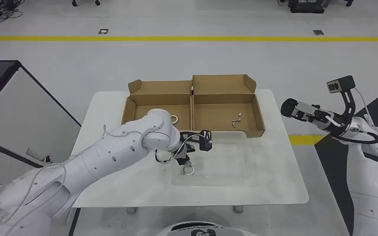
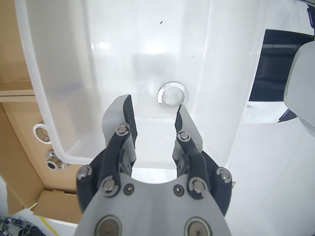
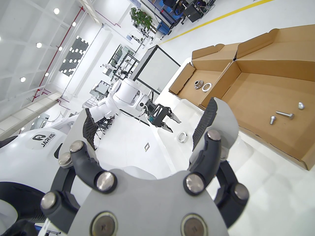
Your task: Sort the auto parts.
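**One ring left in the tray, five parts already boxed**

The sorting looked close to done; two open brown cardboard boxes stood side by side at the far edge of the white table (image 1: 292, 177), and both held parts. The left cardboard box (image 1: 156, 87) held a flat white ring (image 3: 207, 86) with a silver flanged metal bushing (image 3: 198, 83) just beside it; the right cardboard box (image 1: 227, 82) held a silver hex-head bolt (image 3: 285, 115) with two short silver pieces (image 3: 272, 119) near it, possibly nuts or pins, though they were too small to tell. Round fittings seemed to go left and fasteners right.

A single thick silver metal ring (image 2: 173, 95) lay flat on the floor of the clear plastic tray (image 2: 24, 57) in front of the boxes; it was the only part seen there. The left gripper (image 2: 154, 103) hung over the tray with its jaws about half open and nothing between them; the ring sat just beyond the fingertips, nearer one finger than the other, and apparently untouched. The right gripper (image 3: 150, 109) was held well off to the side of the table, its jaws wide and also empty.

What was left, by my judgement, was to grasp the silver metal ring and carry it to the left cardboard box with the other round parts; that would empty the tray.
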{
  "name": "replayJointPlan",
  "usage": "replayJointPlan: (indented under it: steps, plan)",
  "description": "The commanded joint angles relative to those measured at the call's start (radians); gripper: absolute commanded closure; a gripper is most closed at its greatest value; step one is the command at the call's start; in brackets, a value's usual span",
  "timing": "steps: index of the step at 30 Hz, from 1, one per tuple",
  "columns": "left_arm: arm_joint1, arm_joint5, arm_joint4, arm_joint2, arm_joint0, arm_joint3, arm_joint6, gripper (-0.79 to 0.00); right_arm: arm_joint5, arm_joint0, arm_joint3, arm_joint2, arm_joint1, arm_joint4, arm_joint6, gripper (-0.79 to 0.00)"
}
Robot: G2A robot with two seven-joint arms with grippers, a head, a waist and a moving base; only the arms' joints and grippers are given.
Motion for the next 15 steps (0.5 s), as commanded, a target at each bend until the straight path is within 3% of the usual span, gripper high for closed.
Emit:
replayJointPlan:
  steps: [1, 15]
  plan:
    - [-0.006, 0.004, -0.003, 0.017, -0.008, 0.010, -0.004, -0.391, 0.000, 0.000, 0.000, 0.000, 0.000, 0.000, 0.000, -0.785]
    - [-0.079, 0.041, 0.022, 0.108, -0.038, 0.090, -0.041, -0.385, 0.000, 0.000, 0.000, 0.000, 0.000, 0.000, 0.000, -0.785]
